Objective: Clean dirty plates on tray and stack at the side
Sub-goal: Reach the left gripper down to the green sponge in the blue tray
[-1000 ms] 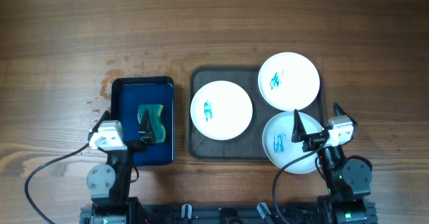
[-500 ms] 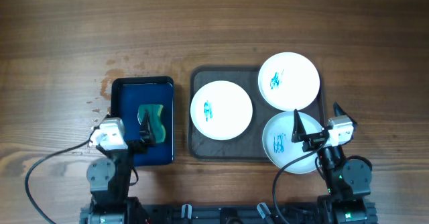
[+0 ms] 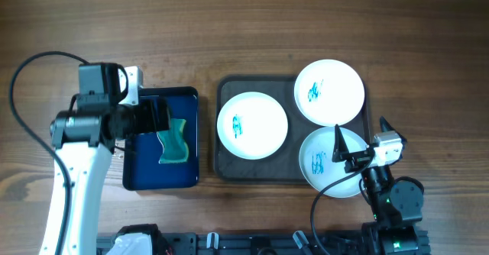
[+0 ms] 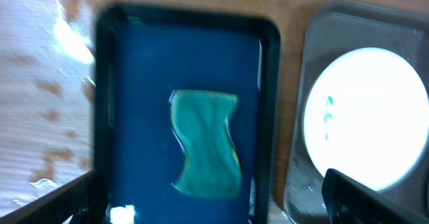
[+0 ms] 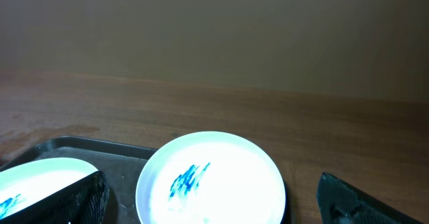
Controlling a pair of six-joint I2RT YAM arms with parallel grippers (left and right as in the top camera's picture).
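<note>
Three white plates with blue smears lie on a grey tray [image 3: 221, 167]: one at the left [image 3: 252, 125], one at the back right [image 3: 329, 91], one at the front right [image 3: 317, 175]. A green sponge [image 3: 174, 142] lies in a blue tray [image 3: 164, 177]. My left gripper [image 3: 162, 117] is open and empty above the blue tray, with the sponge [image 4: 204, 143] between its fingers [image 4: 214, 207] in the left wrist view. My right gripper [image 3: 359, 137] is open and empty over the front right plate. Its wrist view shows the back right plate [image 5: 211, 177] between its fingers [image 5: 218, 210].
The blue tray [image 4: 134, 83] stands just left of the grey tray [image 4: 301, 117], with a strip of wood between them. Water spots mark the table left of the blue tray [image 3: 114, 106]. The left arm's cable loops over the table at the far left [image 3: 19, 72].
My left arm has turned its gripper over the back of the blue tray. The right arm, plates and sponge have not moved.
</note>
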